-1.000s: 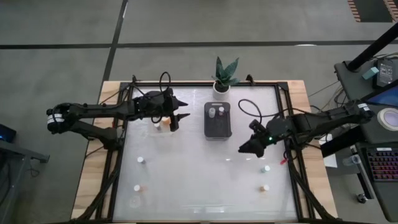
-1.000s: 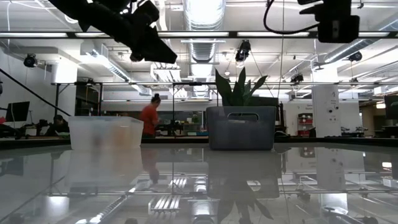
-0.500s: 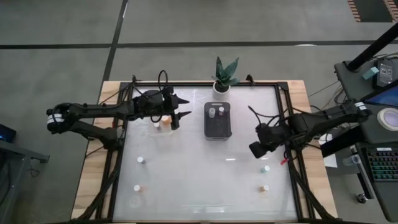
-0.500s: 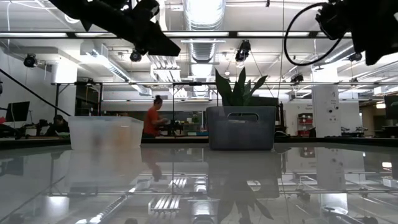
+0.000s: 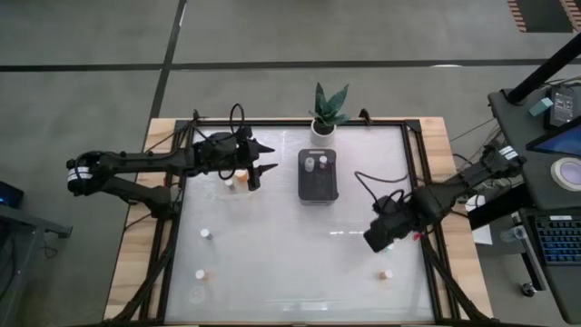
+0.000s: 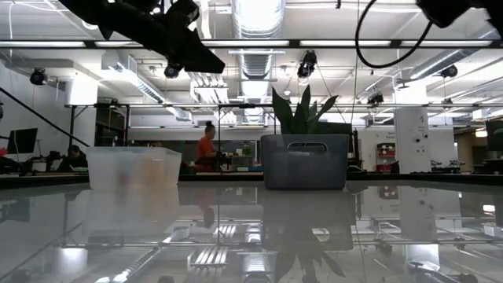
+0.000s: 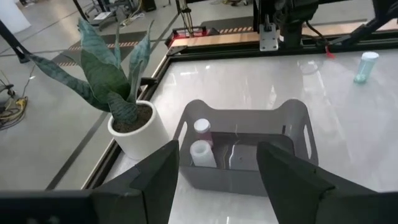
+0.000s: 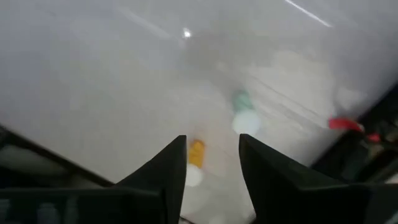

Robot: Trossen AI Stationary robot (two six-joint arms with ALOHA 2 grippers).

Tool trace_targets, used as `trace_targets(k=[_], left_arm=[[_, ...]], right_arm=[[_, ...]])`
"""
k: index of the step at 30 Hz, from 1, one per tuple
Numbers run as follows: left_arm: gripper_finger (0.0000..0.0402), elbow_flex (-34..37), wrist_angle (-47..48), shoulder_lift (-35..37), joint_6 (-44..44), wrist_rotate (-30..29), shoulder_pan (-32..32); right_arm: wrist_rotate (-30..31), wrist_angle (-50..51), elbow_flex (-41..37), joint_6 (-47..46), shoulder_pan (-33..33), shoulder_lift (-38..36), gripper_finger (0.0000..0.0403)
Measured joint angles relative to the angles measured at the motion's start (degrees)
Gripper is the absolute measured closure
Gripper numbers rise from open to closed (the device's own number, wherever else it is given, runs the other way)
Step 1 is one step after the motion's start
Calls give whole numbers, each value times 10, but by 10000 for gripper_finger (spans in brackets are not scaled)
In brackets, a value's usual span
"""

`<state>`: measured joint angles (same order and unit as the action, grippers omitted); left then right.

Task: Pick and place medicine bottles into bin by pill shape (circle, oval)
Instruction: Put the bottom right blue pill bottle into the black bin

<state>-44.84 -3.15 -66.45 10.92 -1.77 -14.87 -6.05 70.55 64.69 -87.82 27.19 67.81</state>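
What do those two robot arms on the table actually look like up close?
Both are slim, black, jointed arms with looping black cables. The left arm has a white band at its elbow and ends in the left end effector, two pointed dark fingers. The right arm carries a blocky black right end effector.

bin (image 5: 319, 189): dark grey | bottles in the bin (image 7: 201, 145): white caps, one pinkish body | clear bin (image 6: 134, 167) left of the grey one: frosted, orange inside | plant (image 5: 328, 105) behind the grey bin: green leaves (white pot) | bottle (image 8: 244, 115): greenish, white cap | bottle (image 8: 195, 160): orange, white cap
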Motion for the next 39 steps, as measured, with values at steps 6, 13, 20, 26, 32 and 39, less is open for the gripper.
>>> trace_targets(k=[6, 13, 20, 26, 32, 39], left_arm=[[201, 1, 13, 2, 0, 0, 0], [201, 1, 12, 3, 1, 0, 0], [201, 1, 12, 3, 4, 0, 0], [201, 1, 12, 3, 4, 0, 0], [201, 1, 12, 3, 4, 0, 0], [201, 1, 12, 3, 4, 0, 0]], right_arm=[[0, 4, -35, -80, 59, 4, 219], [1, -12, -89, -129, 87, -2, 166], [1, -75, -126, -129, 87, -1, 155], [1, -112, -155, -136, 87, 9, 163], [1, -158, -186, -143, 87, 17, 165], [1, -161, -191, -152, 87, 20, 197]])
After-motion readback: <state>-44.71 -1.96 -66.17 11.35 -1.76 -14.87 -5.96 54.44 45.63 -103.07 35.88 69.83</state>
